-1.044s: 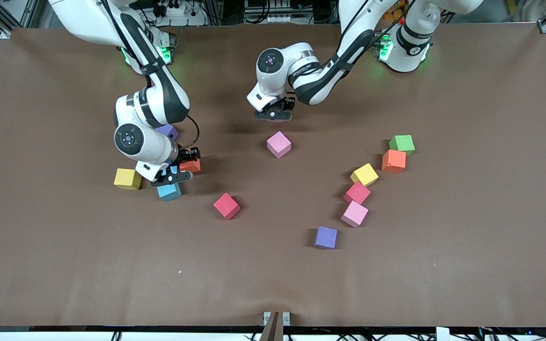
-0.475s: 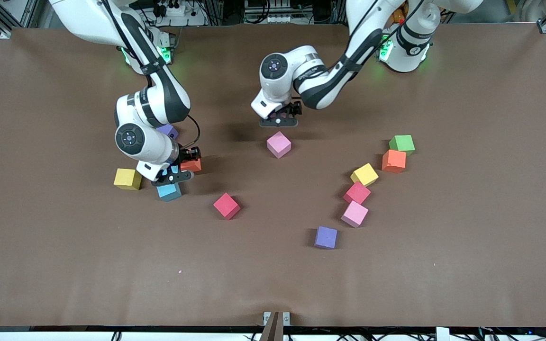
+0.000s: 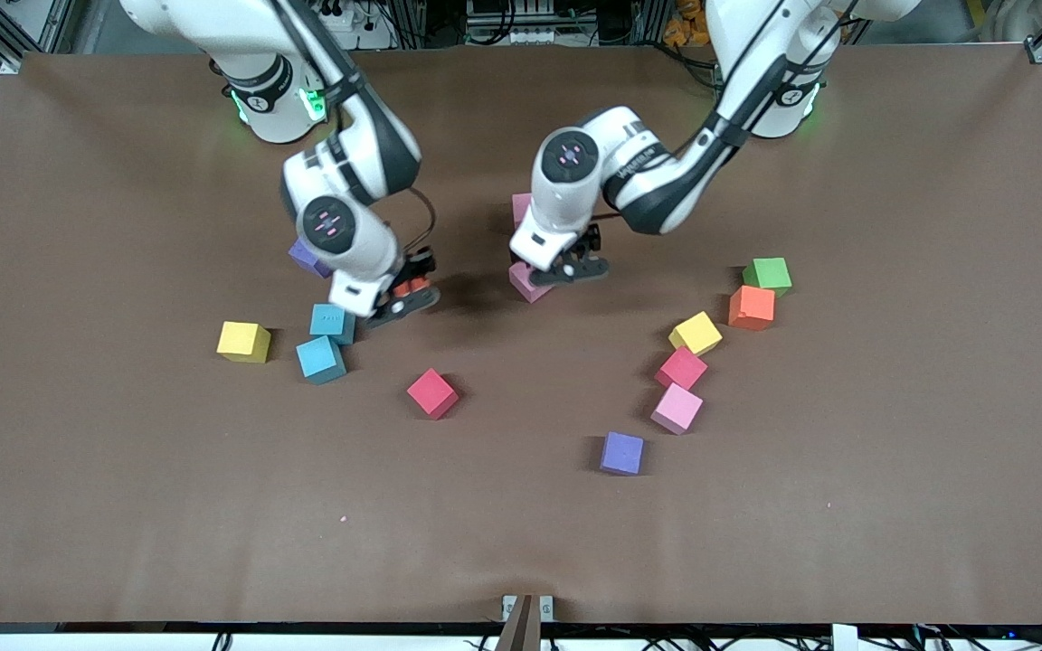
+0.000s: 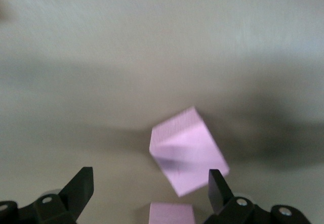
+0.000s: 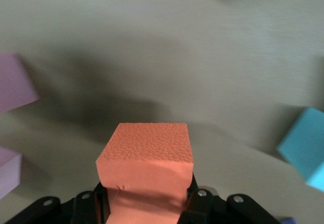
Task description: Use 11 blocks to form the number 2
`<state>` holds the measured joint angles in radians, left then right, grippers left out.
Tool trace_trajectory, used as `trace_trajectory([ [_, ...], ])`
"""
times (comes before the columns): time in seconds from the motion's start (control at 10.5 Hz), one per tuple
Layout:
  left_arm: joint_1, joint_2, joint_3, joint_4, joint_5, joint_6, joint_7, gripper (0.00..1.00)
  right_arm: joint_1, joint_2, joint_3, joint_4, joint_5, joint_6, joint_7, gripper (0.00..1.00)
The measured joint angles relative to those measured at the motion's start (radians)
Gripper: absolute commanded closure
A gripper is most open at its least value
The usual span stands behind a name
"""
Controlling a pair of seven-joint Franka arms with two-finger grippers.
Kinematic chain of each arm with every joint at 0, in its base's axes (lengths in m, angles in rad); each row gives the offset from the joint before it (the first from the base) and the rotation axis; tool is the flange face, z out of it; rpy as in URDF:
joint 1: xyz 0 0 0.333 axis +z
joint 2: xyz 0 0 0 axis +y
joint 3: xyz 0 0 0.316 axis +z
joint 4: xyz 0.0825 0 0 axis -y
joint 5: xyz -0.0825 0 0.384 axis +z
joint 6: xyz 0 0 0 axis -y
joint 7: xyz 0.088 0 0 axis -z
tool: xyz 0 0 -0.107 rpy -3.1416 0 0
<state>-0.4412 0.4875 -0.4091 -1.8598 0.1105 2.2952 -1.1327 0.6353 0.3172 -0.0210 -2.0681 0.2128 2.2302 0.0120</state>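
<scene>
My right gripper (image 3: 403, 295) is shut on an orange block (image 5: 147, 158) and holds it above the table beside two blue blocks (image 3: 333, 321) (image 3: 320, 359). My left gripper (image 3: 566, 267) is open, over a pink block (image 3: 524, 282); in the left wrist view that block (image 4: 187, 150) lies tilted by one finger (image 4: 217, 186). A second pink block (image 3: 519, 206) sits farther from the front camera, partly hidden by the left arm. Loose on the table are yellow (image 3: 243, 342), purple (image 3: 308, 258), red (image 3: 431, 392), purple (image 3: 621, 453), pink (image 3: 676, 408), red (image 3: 681, 368), yellow (image 3: 695, 333) and orange (image 3: 751, 306) blocks.
A green cube (image 3: 767, 274) touches the orange block toward the left arm's end. The brown table (image 3: 521, 542) is bare along the edge nearest the front camera. In the right wrist view a blue block (image 5: 306, 148) and two pink blocks (image 5: 15, 87) flank the held block.
My right gripper lifted the orange block and carried it toward the table's middle, uncovering a second blue block. My left gripper rose and moved over the pink block, uncovering another pink block.
</scene>
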Motion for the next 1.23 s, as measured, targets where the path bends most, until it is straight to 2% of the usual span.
trace_trajectory([
  [0.38, 0.049, 0.032, 0.082, 0.057, -0.021, -0.003, -0.087, 0.00, 0.146, -0.030, 0.001, -0.001, -0.027, -0.044, -0.150, 0.70],
  [0.76, 0.105, 0.040, 0.101, 0.060, -0.024, -0.005, -0.185, 0.00, 0.278, -0.030, 0.001, -0.014, -0.203, -0.041, -0.216, 0.70],
  [0.95, 0.125, 0.040, 0.109, 0.060, -0.024, -0.010, -0.208, 0.00, 0.291, -0.029, 0.001, -0.017, -0.240, -0.016, -0.311, 0.70],
  [1.23, 0.132, 0.041, 0.129, 0.063, -0.026, -0.017, -0.220, 0.00, 0.292, -0.020, 0.000, -0.024, -0.243, 0.038, -0.455, 0.70],
])
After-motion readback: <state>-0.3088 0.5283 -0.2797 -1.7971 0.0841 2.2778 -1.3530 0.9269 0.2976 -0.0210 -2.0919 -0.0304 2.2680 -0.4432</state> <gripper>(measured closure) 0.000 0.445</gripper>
